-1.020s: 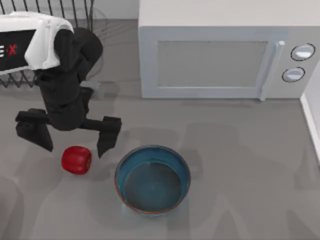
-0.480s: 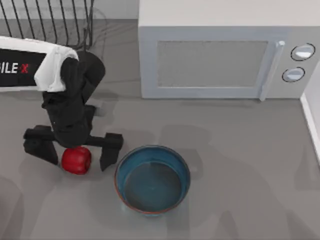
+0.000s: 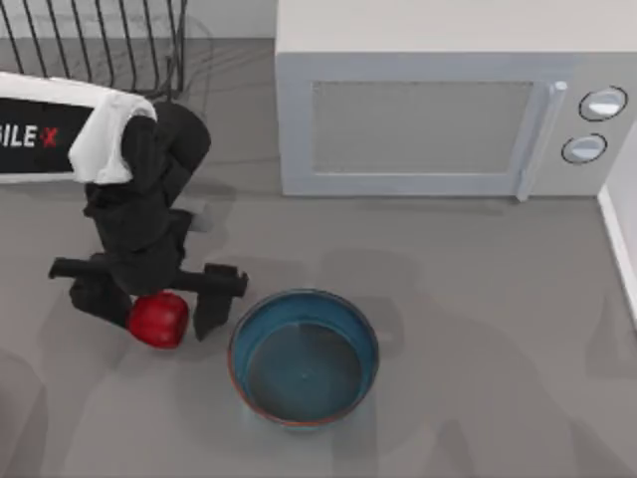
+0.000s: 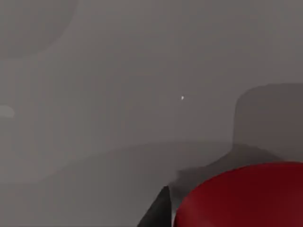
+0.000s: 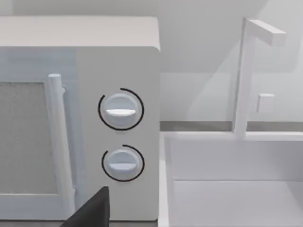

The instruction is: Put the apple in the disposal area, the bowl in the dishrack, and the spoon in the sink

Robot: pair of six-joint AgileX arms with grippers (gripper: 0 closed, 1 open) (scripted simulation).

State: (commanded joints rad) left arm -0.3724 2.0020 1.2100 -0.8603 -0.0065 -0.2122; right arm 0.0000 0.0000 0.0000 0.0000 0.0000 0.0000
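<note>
My left gripper (image 3: 149,299) hangs low over the table's left side with its 2 fingers partly closed, the apple (image 3: 157,319) sitting between them on the table, just left of the bowl (image 3: 304,357).

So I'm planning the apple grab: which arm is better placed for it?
Left. Its end effector is partly closed and straddles the apple beside the bowl; the right one faces the microwave.

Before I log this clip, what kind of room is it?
Probably a simulated kitchen counter: a microwave, a wire dishrack, and a sink with a faucet.
</note>
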